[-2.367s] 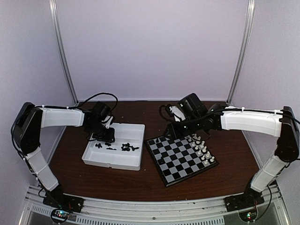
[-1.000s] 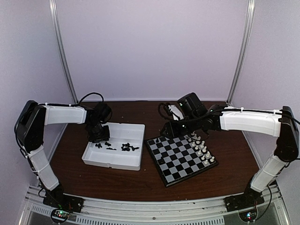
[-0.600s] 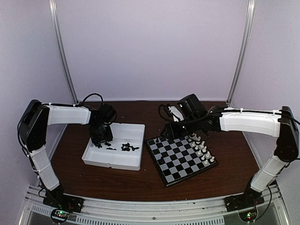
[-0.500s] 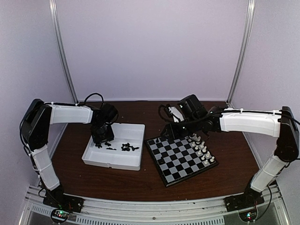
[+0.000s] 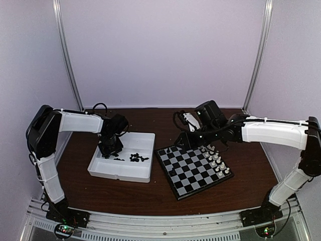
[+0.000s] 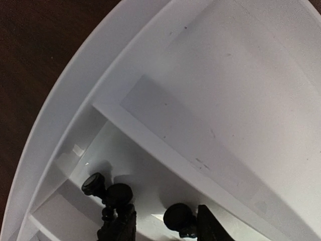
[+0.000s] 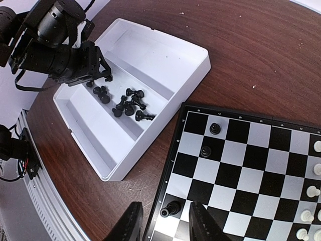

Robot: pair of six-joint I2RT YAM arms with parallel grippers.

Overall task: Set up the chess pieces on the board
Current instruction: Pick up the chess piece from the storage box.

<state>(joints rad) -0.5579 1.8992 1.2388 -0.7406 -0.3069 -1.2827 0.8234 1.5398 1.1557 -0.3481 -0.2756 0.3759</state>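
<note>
While the left gripper [image 6: 164,221] sits low at the tray's [image 5: 120,175] left edge, fingers parted around one loose black piece [image 6: 178,218] without pinching it, an off-centre close could flick it away or snag a neighbour [image 6: 118,196]. On the board [image 7: 235,165], right of the tray, two black pieces [image 7: 214,128] stand near the left edge and the right gripper [image 7: 165,213] hovers well above a third there, fingers apart, too high for a nudge to topple it. Only the wrist views show these gaps; overhead, the grippers hide them.
</note>
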